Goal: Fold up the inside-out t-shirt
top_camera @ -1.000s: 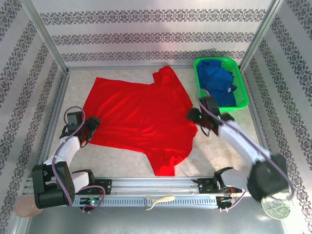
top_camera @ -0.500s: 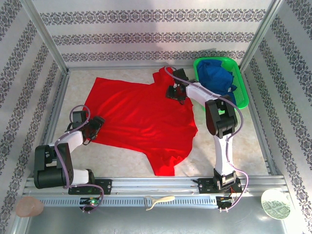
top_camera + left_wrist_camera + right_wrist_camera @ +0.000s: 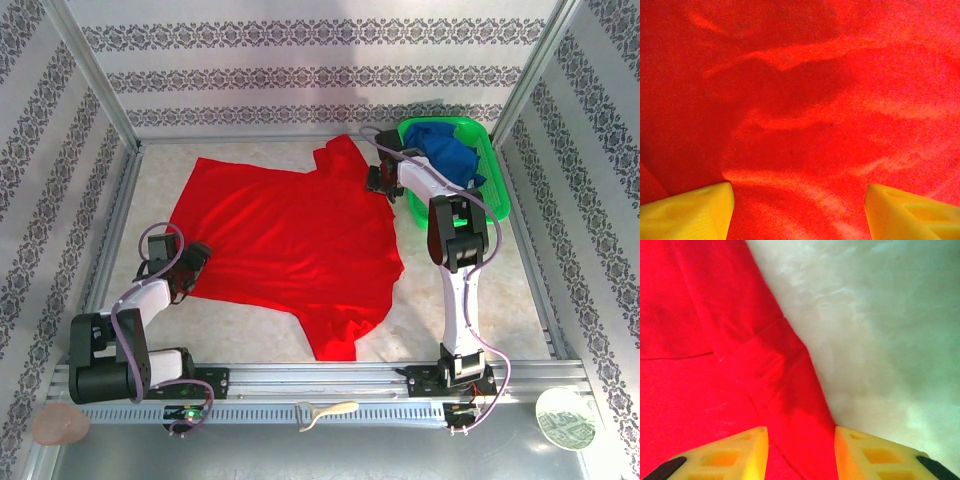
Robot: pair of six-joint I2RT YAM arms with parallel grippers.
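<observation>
So: green basket holds blue garment, red t-shirt alongside.

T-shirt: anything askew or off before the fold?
The t-shirt lies sideways and skewed on the table, not squared to its edges. Its far sleeve is bunched up near the green basket, cloth doubled over at that edge. Shallow ripples run through the cloth under the left gripper. No damage visible.

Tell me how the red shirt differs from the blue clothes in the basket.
The red t-shirt lies spread flat on the table; the blue garment sits bunched in the green basket. The red t-shirt shows far more area than the blue garment. Both are cloth.
</observation>
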